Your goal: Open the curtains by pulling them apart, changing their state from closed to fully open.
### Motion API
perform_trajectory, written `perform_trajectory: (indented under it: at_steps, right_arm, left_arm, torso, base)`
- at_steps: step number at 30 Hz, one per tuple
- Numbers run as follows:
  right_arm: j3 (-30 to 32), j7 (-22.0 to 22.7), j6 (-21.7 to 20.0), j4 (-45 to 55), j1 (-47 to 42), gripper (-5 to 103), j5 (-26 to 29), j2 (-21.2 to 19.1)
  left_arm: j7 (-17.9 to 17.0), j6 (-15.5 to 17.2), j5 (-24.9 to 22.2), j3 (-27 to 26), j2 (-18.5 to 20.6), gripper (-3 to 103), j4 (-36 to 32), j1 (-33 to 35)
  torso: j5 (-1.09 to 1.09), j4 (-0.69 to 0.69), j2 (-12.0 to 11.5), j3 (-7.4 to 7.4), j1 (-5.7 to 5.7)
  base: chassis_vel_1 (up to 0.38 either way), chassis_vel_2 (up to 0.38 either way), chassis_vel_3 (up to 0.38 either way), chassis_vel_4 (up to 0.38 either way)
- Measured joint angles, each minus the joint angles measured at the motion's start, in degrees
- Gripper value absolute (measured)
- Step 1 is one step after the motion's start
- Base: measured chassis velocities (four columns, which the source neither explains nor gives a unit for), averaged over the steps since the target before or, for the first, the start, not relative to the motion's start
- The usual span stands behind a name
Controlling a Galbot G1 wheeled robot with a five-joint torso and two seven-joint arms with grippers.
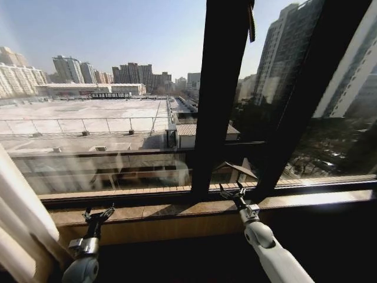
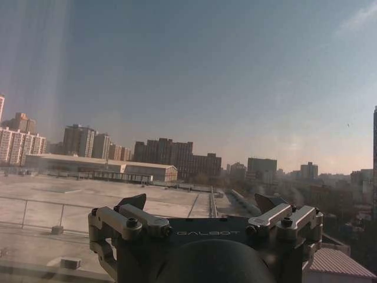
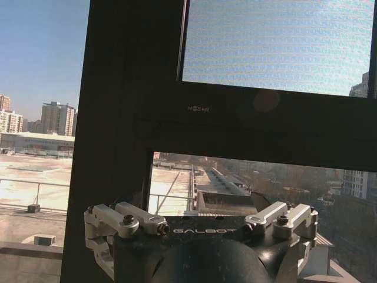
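Head view above — wrist views windowward, shared skyline.

Curtains (image 1: pixel 17 218): one bunched cream panel at the near left, cut off by the head view's left and bottom edges; its top and hem cannot be seen. A second panel cannot be told. Left gripper (image 1: pixel 99 213): arm cut off at the bottom edge below the wrist; in the left wrist view (image 2: pixel 205 203) the finger ends are dark against the rooftop and partly hidden by the gripper body. Right gripper (image 1: pixel 233 190): small against the dark window frame (image 1: pixel 221 88), finger gap unclear; forearm cut off at the bottom edge. Frame tops run out of view.
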Motion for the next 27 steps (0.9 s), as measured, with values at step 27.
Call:
perform_trajectory:
  at_steps: [27]
  right_arm:
    - [0.0,0.0,0.0,0.0,0.0,100,0.0,0.0]
  left_arm:
    - [0.0,0.0,0.0,0.0,0.0,100,0.0,0.0]
  torso:
    - [0.02,0.0,0.0,0.0,0.0]
  base:
    - [-0.363,-0.357,0.351,0.355]
